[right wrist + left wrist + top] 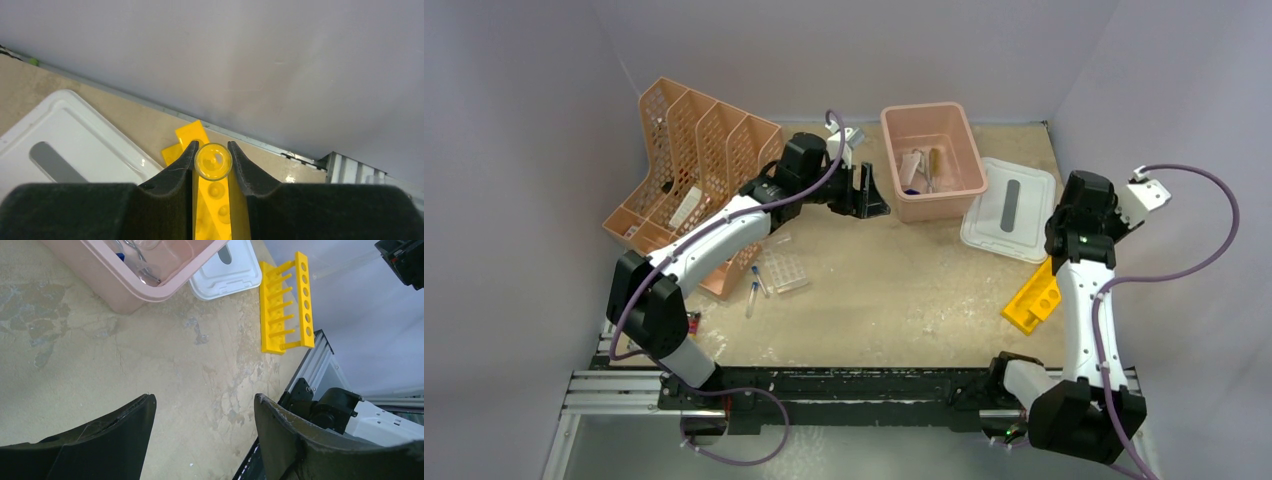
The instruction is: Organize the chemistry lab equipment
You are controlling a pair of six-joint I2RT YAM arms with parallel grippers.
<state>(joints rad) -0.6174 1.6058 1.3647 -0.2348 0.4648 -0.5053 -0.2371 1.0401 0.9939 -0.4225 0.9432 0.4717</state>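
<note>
My right gripper (212, 146) is shut on a clear glass tube (213, 162), seen end-on, and holds it upright above the yellow tube rack (216, 200). That rack lies at the right table edge (1034, 298). My left gripper (205, 405) is open and empty above bare table, just left of the pink bin (954, 120). The bin holds metal forceps (927, 165) and a flask with a blue base (910, 172). A clear tube rack (786, 270) and blue-capped tubes (752, 290) lie on the table under the left arm.
An orange perforated organiser (689, 170) stands at the back left. A white lid (1009, 210) lies right of the bin. A marker pack (692, 322) sits by the left arm's base. The left wrist view shows the bin (130, 295), lid (235, 270) and yellow rack (287, 302).
</note>
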